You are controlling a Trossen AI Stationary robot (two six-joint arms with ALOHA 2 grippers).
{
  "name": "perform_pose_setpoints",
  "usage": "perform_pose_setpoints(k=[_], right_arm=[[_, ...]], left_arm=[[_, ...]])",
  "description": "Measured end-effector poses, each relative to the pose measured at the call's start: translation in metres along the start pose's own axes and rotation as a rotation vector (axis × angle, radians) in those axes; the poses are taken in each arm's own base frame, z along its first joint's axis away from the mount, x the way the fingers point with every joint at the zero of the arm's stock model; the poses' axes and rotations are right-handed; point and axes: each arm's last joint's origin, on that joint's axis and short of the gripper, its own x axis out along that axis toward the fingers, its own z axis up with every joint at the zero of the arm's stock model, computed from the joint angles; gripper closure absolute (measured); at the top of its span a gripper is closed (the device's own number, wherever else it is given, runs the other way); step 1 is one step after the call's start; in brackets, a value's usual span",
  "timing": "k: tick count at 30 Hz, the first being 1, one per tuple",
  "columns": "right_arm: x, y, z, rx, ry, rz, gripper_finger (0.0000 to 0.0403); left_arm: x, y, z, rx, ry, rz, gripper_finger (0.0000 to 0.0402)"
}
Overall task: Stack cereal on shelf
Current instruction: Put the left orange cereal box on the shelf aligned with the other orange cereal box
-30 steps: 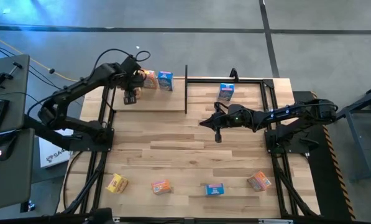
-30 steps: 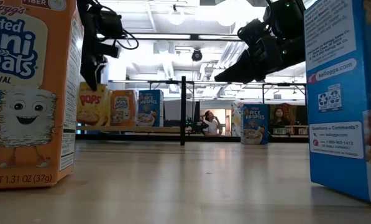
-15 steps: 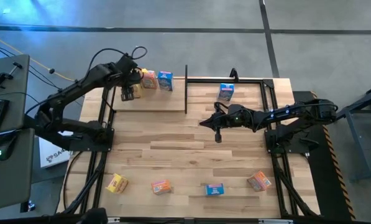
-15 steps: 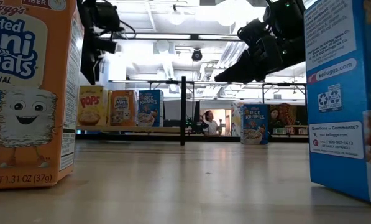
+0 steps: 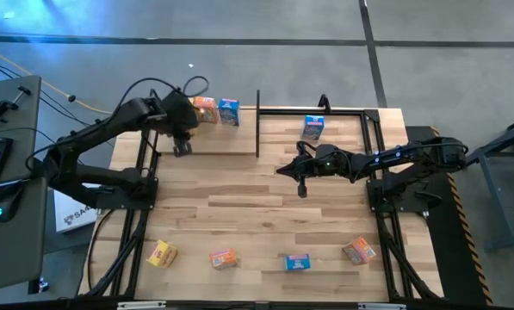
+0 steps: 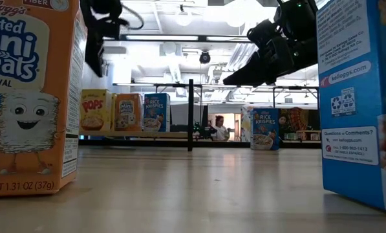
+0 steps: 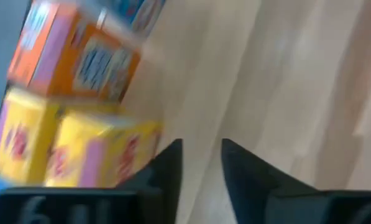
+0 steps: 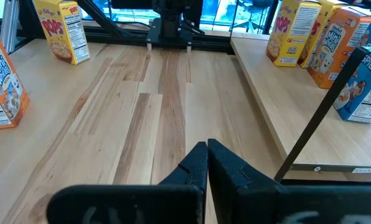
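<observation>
Left hand [image 5: 182,148] at upper left of the high view, over the shelf [image 5: 213,142] front edge, fingers slightly apart, empty. Right hand [image 5: 301,191] at centre right above the counter [image 5: 257,215], fingers together. Four cereal boxes [image 6: 125,112] upright on shelf; four [image 5: 224,257] along lower counter.

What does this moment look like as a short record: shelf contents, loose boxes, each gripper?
shelf: two yellow boxes, orange box, blue box upright
off shelf: blue Rice Krispies box at the far side; four boxes along the near edge
left gripper: above shelf, holding nothing, fingers slightly apart
right gripper: mid-table, shut, empty
</observation>
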Motion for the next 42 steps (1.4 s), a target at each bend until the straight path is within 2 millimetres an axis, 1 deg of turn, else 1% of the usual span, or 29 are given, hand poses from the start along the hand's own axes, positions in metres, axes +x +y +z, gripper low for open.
perform_pose_setpoints(k=[4,6,9,12,15,19,21,23,27,29,33,35,38,42], right_arm=[[0.000,0.000,0.000,0.000,-0.001,0.000,0.0403],[0.000,0.000,0.000,0.000,-0.001,0.000,0.0403],[0.000,0.001,0.000,0.002,-0.001,0.002,0.0403],[0.003,0.006,-0.001,-0.001,-0.003,0.003,0.0403],[0.009,0.018,-0.003,-0.002,-0.016,0.023,0.0403],[0.018,0.040,-0.006,0.003,-0.036,0.030,0.0403],[0.019,0.052,-0.006,-0.006,-0.038,0.028,0.0403],[0.018,0.063,-0.005,-0.014,-0.044,0.023,0.0403],[0.014,0.084,-0.003,-0.019,-0.047,0.037,0.0403],[0.012,0.094,-0.004,-0.015,-0.039,0.052,0.0403],[0.007,0.112,-0.005,-0.014,-0.029,0.075,0.0403],[0.005,0.120,-0.006,-0.019,-0.025,0.084,0.0403],[0.001,0.131,-0.006,-0.027,-0.024,0.095,0.0403],[-0.004,0.142,-0.008,-0.034,-0.013,0.097,0.0403]], left_arm=[[0.002,-0.020,0.014,-0.006,-0.062,-0.049,0.0369],[0.002,-0.032,0.019,-0.016,-0.070,-0.074,0.0392],[0.001,-0.054,0.023,-0.028,-0.069,-0.124,0.0397],[-0.002,-0.078,0.026,-0.043,-0.063,-0.200,0.0401],[-0.003,-0.104,0.028,-0.059,-0.038,-0.266,0.0401],[-0.002,-0.140,0.028,-0.062,0.005,-0.316,0.0398],[-0.003,-0.159,0.026,-0.058,0.021,-0.352,0.0387],[-0.006,-0.178,0.022,-0.032,0.036,-0.397,0.0366],[-0.016,-0.212,0.015,-0.057,0.035,-0.485,0.0305],[-0.025,-0.227,0.015,-0.092,0.029,-0.517,0.0270],[-0.045,-0.259,0.021,-0.139,-0.003,-0.512,0.0205],[-0.052,-0.276,0.028,-0.159,-0.018,-0.505,0.0181],[-0.055,-0.302,0.037,-0.185,0.012,-0.494,0.0155],[-0.053,-0.331,0.047,-0.192,0.105,-0.442,0.0136]])
